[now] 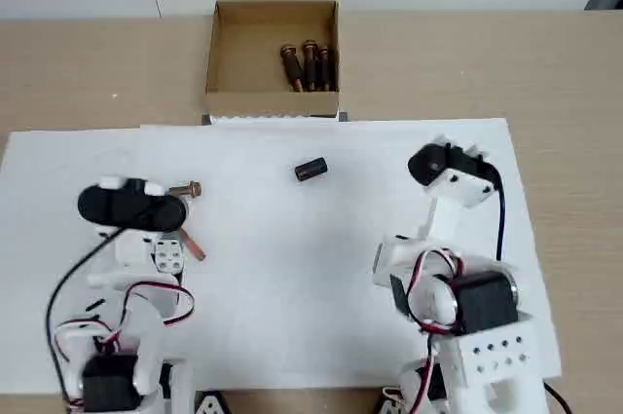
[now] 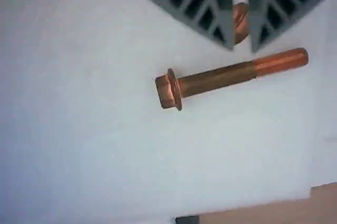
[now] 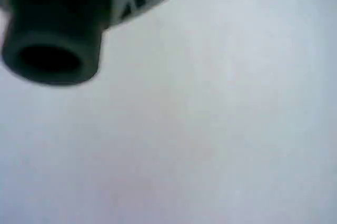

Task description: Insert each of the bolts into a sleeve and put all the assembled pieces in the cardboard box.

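In the left wrist view my left gripper (image 2: 241,45) hangs over the white paper with its ribbed fingers (image 2: 210,8) nearly together. A copper bolt end (image 2: 239,21) sits in the narrow gap. A second copper bolt (image 2: 226,76) lies flat on the paper just beyond the tips. In the high view a bolt (image 1: 185,189) pokes out beside the left arm. A loose black sleeve (image 1: 311,169) lies mid-paper. My right gripper (image 1: 435,167) holds a black sleeve (image 3: 50,50), open end toward the camera, above bare paper. The cardboard box (image 1: 222,54) holds three assembled pieces (image 1: 309,65).
A copper piece (image 1: 195,248) lies by the left gripper. The white paper (image 1: 321,278) covers the wooden table between the arms. The box stands at the paper's far edge, behind a dark strip (image 1: 273,119).
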